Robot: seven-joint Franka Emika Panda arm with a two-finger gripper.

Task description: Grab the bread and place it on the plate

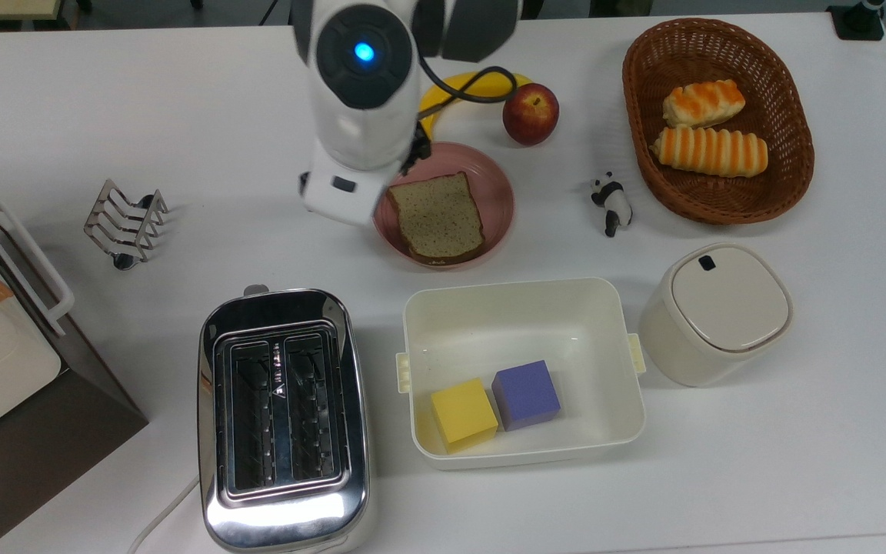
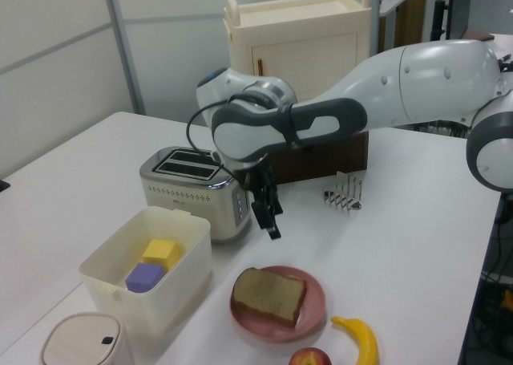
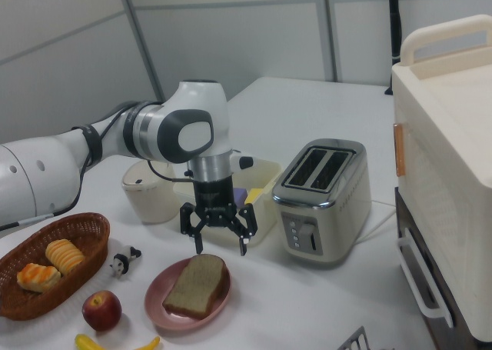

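The bread [image 1: 438, 215] lies flat on the plate [image 1: 494, 177]; my end effector [image 3: 221, 246] hangs above, fingers spread, holding nothing.

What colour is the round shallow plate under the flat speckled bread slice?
Pink. The round shallow plate shows best in the top view, with the brown bread slice lying on it.
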